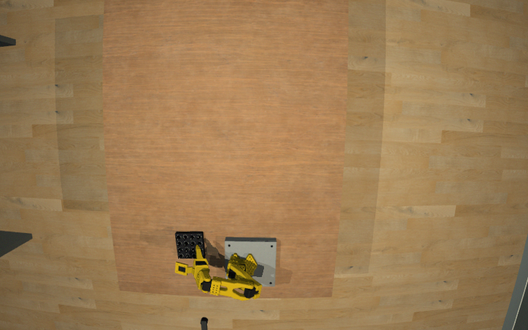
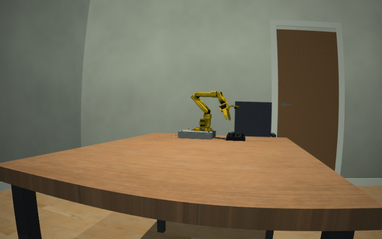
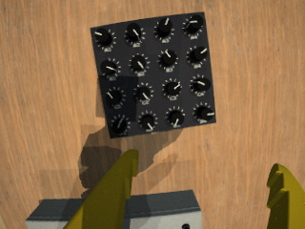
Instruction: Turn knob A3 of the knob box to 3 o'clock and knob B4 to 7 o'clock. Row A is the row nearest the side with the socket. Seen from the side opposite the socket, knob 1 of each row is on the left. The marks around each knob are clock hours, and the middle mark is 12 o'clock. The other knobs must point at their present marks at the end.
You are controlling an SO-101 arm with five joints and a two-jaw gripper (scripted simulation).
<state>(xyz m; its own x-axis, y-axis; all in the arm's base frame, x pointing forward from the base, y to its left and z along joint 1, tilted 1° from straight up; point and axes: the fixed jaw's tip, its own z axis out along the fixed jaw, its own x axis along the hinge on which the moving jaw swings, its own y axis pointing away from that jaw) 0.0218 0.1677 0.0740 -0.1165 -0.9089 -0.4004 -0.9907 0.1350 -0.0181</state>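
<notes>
The black knob box [image 3: 154, 75] lies flat on the wooden table, with four rows of four black knobs with white pointers. It also shows in the overhead view [image 1: 190, 245] and, small, in the side view [image 2: 235, 136]. I cannot see the socket side. My yellow gripper [image 3: 204, 181] hangs well above the table, at the box's near edge, between the box and the arm's base. Its two fingers stand apart with nothing between them. In the side view the gripper [image 2: 227, 112] points down, clearly above the box.
The arm's grey base plate [image 1: 251, 258] sits right beside the box, near the table's edge. A dark panel [image 2: 252, 118] stands behind the table, and a brown door [image 2: 307, 92] is in the wall.
</notes>
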